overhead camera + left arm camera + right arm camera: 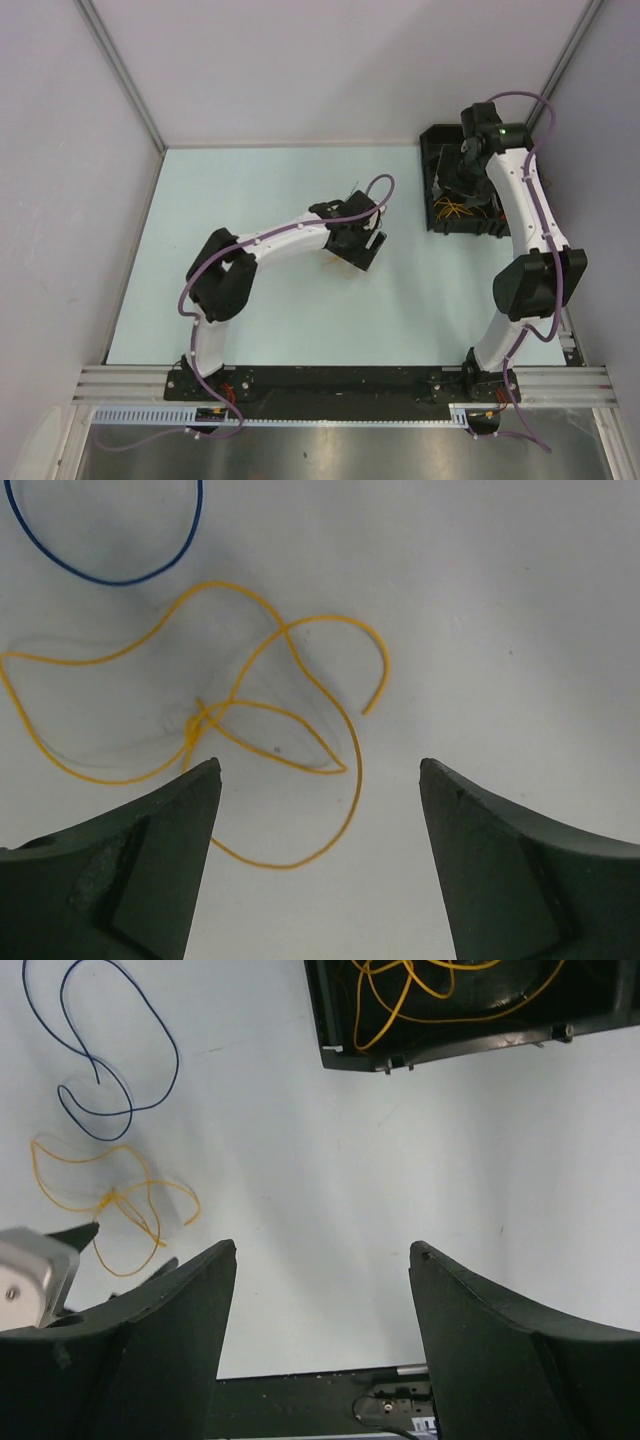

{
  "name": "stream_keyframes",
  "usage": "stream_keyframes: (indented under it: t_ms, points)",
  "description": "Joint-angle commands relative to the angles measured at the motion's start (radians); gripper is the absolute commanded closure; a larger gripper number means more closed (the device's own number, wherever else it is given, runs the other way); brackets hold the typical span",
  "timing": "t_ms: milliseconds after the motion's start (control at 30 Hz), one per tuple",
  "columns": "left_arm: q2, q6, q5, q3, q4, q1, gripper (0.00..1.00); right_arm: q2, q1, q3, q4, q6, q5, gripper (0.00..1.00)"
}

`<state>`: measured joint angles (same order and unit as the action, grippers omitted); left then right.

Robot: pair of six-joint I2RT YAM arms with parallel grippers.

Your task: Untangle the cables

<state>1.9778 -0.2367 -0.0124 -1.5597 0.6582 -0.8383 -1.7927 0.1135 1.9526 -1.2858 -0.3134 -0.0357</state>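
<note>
A yellow cable (285,630) lies looped on the table with a small knot (200,718) in it, just ahead of my left gripper (320,770), which is open and holds nothing. A dark blue cable (110,578) curves beside it, apart from the yellow one. From above, the left gripper (360,245) hovers over the yellow cable (335,265) at mid-table. My right gripper (322,1250) is open and empty, raised near the black tray (325,1010). Its view also takes in the blue cable (100,1060) and the yellow cable (110,1200).
The black tray (428,180) stands at the far right of the table with more yellow and orange cables (455,210) tangled inside. The right arm (530,280) rises along the table's right edge. Walls close in the table on three sides.
</note>
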Motion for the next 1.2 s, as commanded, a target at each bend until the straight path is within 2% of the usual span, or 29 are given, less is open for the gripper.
stream_keyframes:
  t_ms: [0,67,133,200,233,300,333,433,500,600,633,667,767,833,1000,1167]
  points:
    - [0.07,0.036,-0.119,-0.054,-0.032,-0.013,0.19,0.082,-0.024,-0.024,-0.024,-0.001,-0.009,0.25]
    - [0.087,0.025,-0.129,-0.042,-0.054,-0.013,0.26,0.095,-0.037,-0.02,-0.035,0.005,-0.004,0.25]
    - [0.114,0.017,-0.121,-0.042,-0.061,-0.015,0.29,0.099,-0.055,-0.011,-0.047,0.013,0.0,0.25]
    - [0.128,0.013,-0.118,-0.053,-0.062,-0.015,0.45,0.108,-0.064,-0.003,-0.058,0.019,-0.001,0.25]
    - [0.131,0.01,-0.12,-0.051,-0.063,-0.016,0.64,0.108,-0.067,0.0,-0.058,0.022,-0.001,0.25]
    - [0.128,0.007,-0.123,-0.057,-0.057,-0.016,0.85,0.113,-0.072,0.005,-0.061,0.02,0.003,0.25]
    - [0.113,0.002,-0.124,-0.059,-0.054,-0.016,1.0,0.115,-0.074,0.008,-0.063,0.016,0.005,0.25]
    - [0.07,0.004,-0.052,-0.077,-0.029,-0.01,1.0,0.118,-0.074,0.015,-0.049,0.01,0.025,0.25]
    - [-0.014,0.007,0.041,-0.085,-0.034,0.001,1.0,0.122,-0.077,0.02,-0.018,0.004,0.124,0.24]
    - [-0.146,-0.027,0.246,-0.068,-0.052,0.048,1.0,0.138,-0.086,-0.007,0.069,-0.021,0.322,0.23]
    - [-0.177,-0.061,0.358,-0.054,-0.064,0.091,1.0,0.159,-0.095,-0.032,0.1,-0.041,0.38,0.22]
    - [-0.212,-0.081,0.426,0.001,-0.118,0.114,1.0,0.171,-0.103,-0.056,0.136,-0.088,0.475,0.21]
    - [-0.371,-0.162,0.584,0.136,-0.253,0.195,1.0,0.191,-0.143,-0.127,0.204,-0.179,0.597,0.19]
    - [-0.471,-0.153,0.592,0.183,-0.27,0.212,1.0,0.184,-0.141,-0.141,0.184,-0.246,0.638,0.19]
    - [-0.579,-0.096,0.577,0.213,-0.233,0.211,1.0,0.193,-0.046,-0.202,0.218,-0.433,0.732,0.18]
    - [-0.643,-0.093,0.534,0.245,-0.229,0.208,1.0,0.269,0.113,-0.38,0.523,-0.705,0.79,0.1]
